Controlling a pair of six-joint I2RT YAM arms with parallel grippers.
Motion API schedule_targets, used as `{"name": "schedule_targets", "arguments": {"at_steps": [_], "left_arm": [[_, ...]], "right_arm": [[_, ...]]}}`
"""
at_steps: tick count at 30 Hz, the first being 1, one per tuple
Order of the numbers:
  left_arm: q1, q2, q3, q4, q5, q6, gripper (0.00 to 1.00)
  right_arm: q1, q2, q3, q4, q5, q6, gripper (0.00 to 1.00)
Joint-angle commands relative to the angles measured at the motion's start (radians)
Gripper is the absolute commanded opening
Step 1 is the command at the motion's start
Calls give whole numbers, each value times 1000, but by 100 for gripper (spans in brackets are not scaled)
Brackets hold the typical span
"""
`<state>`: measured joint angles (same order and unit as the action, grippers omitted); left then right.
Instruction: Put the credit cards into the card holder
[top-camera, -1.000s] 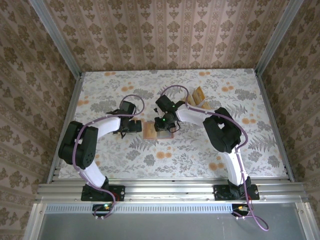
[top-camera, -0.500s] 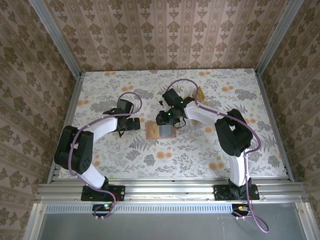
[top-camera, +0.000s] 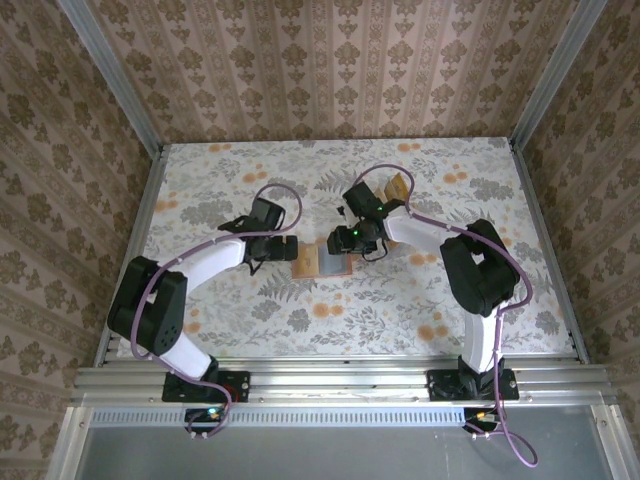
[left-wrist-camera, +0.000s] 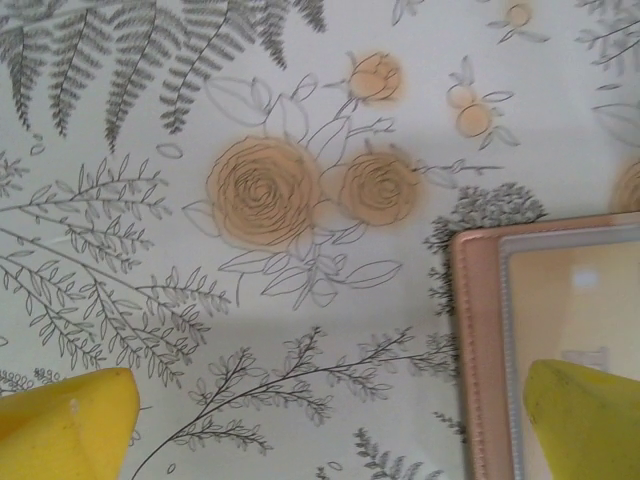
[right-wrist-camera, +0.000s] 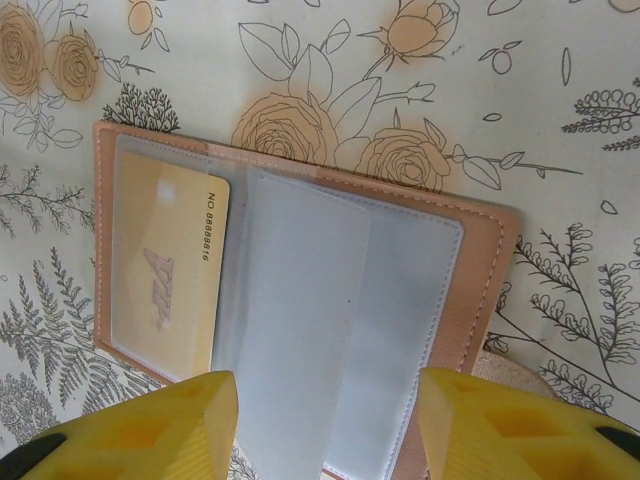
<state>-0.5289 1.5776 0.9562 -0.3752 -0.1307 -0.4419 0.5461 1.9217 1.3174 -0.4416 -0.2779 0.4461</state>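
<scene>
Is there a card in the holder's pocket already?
Yes, the right wrist view shows one golden card tucked into the left side of the open card holder.

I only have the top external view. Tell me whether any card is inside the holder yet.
Observer: Yes. In the right wrist view one golden card sits under the clear sleeve in an end pocket of the open card holder.
Operator: Report the right gripper's jaws.
Observer: The right gripper is open, its yellow fingers apart above the holder, nothing between them.
Operator: Now the left one.
Observer: The left gripper is open too: one finger hangs over the tablecloth, the other over the holder's card end. Whether it touches, I cannot tell.
</scene>
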Motion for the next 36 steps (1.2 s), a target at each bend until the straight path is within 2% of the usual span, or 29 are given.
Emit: {"name": "schedule_targets", "arguments": {"at_steps": [1,16,27,36], "left_arm": [[-13,35,37,-24,-13,-14,100],[-24,49,37,-12,-27,-24,100],[102,-30,-40,26,22,-34,100],[133,-65,-79,38,33,-32,100]], "right_arm": [[2,-27,-17,42,-29,14,52],[26,47,28,127,-193,88,48],[80,94,105,156,-229,148,47],[117,189,175,160,-219,176,47]]}}
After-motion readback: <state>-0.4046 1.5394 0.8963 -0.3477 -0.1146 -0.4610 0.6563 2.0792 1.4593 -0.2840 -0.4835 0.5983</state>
